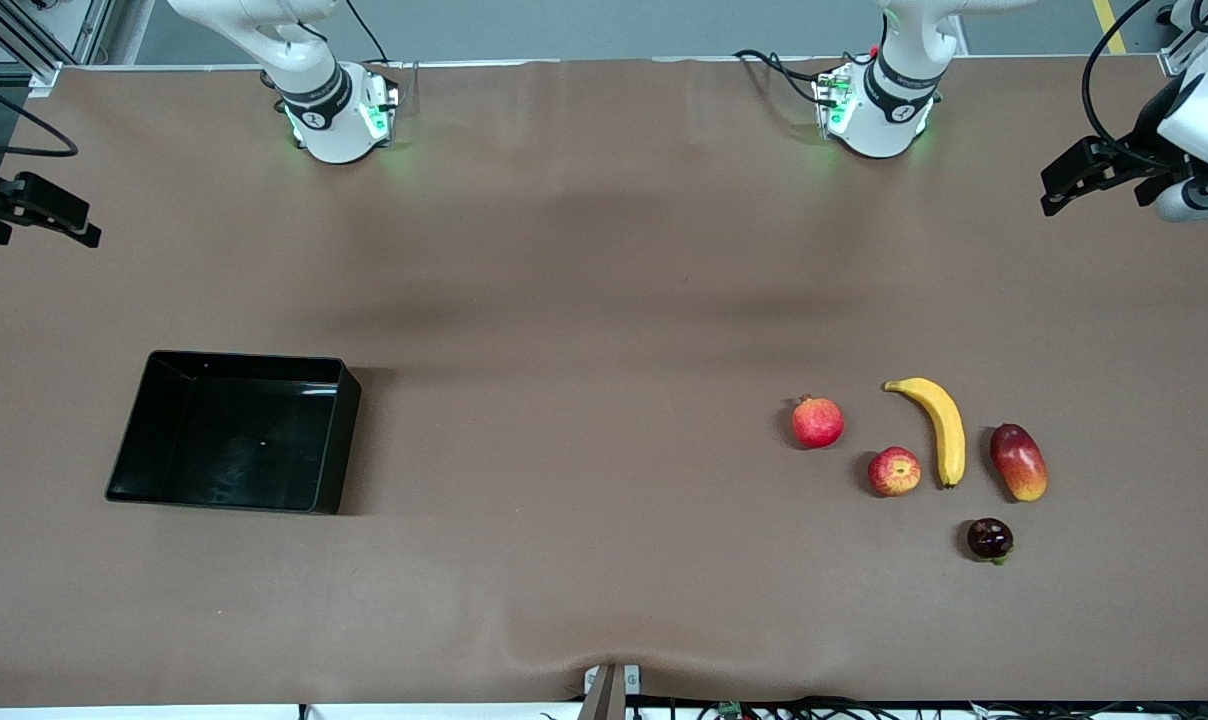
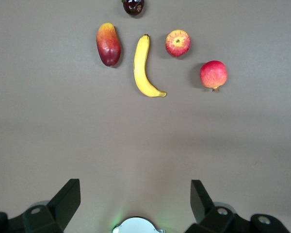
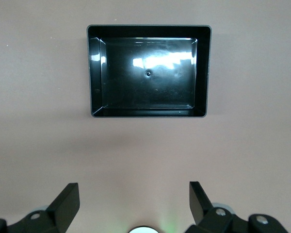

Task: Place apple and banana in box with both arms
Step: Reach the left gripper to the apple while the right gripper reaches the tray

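Fingers of both grippers spread, high over bare table edges.

The apple [image 1: 894, 471], small, round and red with yellow-orange streaks, sits in the lower right of the front view, just beside the lower end of the banana [image 1: 940, 425] without touching it. The banana is long, curved and all yellow, lying flat, its darker stem tip pointing to the lower edge of the frame. The box [image 1: 330, 440], a shallow glossy black tray with low walls, lies empty at middle left, well apart from both fruits.
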### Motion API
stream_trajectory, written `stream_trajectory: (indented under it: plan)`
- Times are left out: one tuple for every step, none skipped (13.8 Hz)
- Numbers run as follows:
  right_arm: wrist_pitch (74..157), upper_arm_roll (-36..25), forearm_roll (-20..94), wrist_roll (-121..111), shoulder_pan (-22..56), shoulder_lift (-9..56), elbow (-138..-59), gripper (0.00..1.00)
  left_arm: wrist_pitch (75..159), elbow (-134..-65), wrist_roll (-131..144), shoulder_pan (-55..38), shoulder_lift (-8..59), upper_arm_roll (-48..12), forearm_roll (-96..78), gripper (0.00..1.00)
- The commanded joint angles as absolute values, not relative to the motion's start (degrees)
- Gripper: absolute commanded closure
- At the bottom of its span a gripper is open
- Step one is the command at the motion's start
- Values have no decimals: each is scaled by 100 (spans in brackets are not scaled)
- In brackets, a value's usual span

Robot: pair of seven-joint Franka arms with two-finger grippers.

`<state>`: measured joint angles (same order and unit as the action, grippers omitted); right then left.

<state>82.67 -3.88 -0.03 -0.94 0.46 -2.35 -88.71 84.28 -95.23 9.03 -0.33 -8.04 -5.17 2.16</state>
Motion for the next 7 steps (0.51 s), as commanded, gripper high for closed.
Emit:
stream_trajectory:
  plan:
    - [8279,-334,-70,-44,26,-369,-8895,0,8297,-9360,800,-44,-721,-519,185,0]
    - [8331,-351,-70,-35,44,-360,-8886,0,8297,-9334,800,-44,-668,-519,185,0]
    - [8367,-378,-62,-26,53,-334,-8886,0,8297,-9256,800,-44,-616,-519,185,0]
    - [8376,-387,-62,-35,44,-317,-8894,0,8297,-9177,800,-53,-520,-519,185,0]
    - [8367,-387,-62,-35,9,-308,-8895,0,8297,-9089,800,-70,-440,-519,211,0]
    - [8376,-395,-62,-35,0,-299,-8903,0,8271,-9062,800,-18,-361,-519,185,0]
    - [8367,-404,-70,-35,26,-299,-8912,0,8279,-9070,782,-9,-265,-510,185,0]
